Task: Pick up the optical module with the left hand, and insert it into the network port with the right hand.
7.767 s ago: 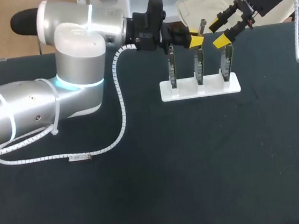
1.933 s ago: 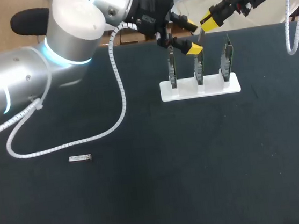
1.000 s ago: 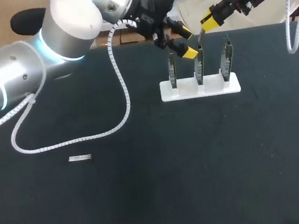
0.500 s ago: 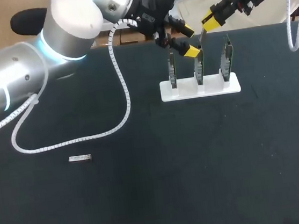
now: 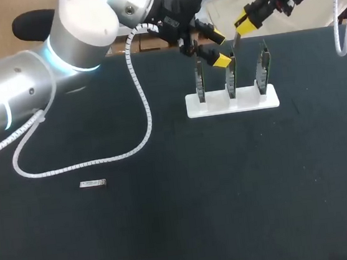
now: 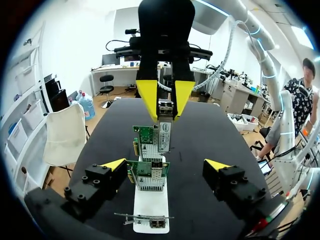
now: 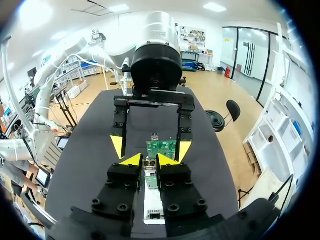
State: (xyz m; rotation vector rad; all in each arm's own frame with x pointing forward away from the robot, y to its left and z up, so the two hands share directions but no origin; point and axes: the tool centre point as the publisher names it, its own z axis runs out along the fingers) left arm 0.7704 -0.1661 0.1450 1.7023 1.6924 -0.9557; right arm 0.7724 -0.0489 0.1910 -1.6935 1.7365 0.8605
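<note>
The optical module (image 6: 165,132) hung upright from the right hand (image 7: 149,161), whose two yellow-tipped fingers were pinched onto its upper end from either side. The labelled body of the module pointed down past the fingertips.

Just beneath that hand stood a row of three network cards (image 5: 231,76), each held on edge in a slot of a white stand (image 5: 233,103). The lower end of the module hung a little above the row, near the middle card and the one beyond it. From where I stood I could not tell which of the two it was lined up with, nor whether it touched either.

Close beside the right hand, at the same height as the card tops, was the left hand (image 5: 218,48). Its fingers were spread wide apart with nothing gripped. From its own wrist the yellow tips sat one on each side of the row, about level with the middle card, which stood between them and apart from both. The module hung ahead of that hand and above its fingers.

The stand rested on a dark desk (image 5: 231,198). Further from both hands, a white spiral cable (image 5: 102,160) from the left arm drooped in a loop onto the desk. Well apart from everything, past that loop, a small silver piece (image 5: 93,183) lay flat on the desk.
</note>
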